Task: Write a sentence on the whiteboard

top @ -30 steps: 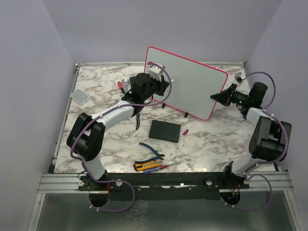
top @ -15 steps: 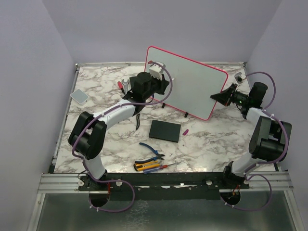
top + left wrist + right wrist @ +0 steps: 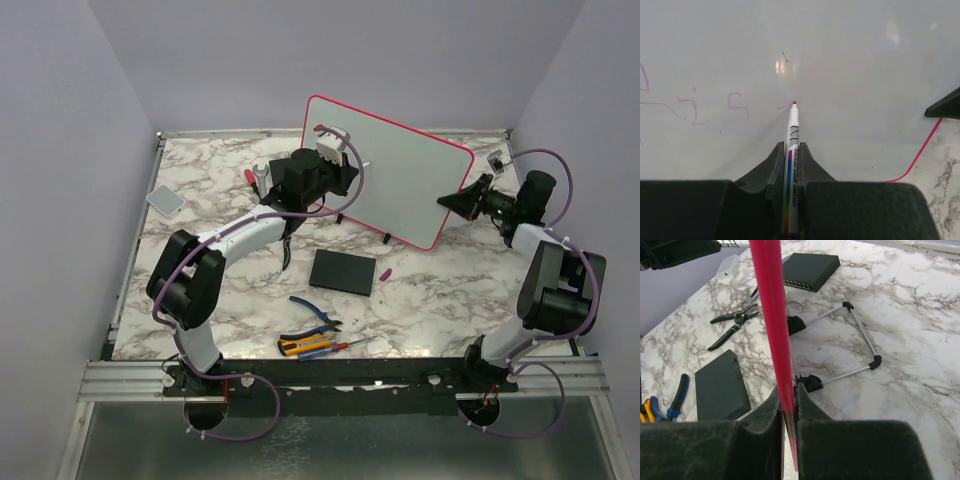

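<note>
The whiteboard (image 3: 410,185), pale with a pink-red frame, stands tilted at the back of the marble table. My left gripper (image 3: 347,180) is in front of its left half, shut on a white marker (image 3: 792,145). The marker's pink tip (image 3: 794,103) touches the board surface (image 3: 855,60). Faint pink strokes of the sentence (image 3: 740,107) run to the left of the tip. My right gripper (image 3: 447,201) is shut on the board's right edge. In the right wrist view its jaws (image 3: 788,390) pinch the red frame (image 3: 772,315).
A black slab (image 3: 343,271) lies in front of the board, with a small pink cap (image 3: 385,272) beside it. Pliers (image 3: 320,318) and screwdrivers (image 3: 305,346) lie near the front edge. A grey pad (image 3: 165,199) sits far left. The board's wire stand (image 3: 860,340) props it from behind.
My left gripper has shifted a little to the right along the board with the marker. The right gripper and the board have not moved.
</note>
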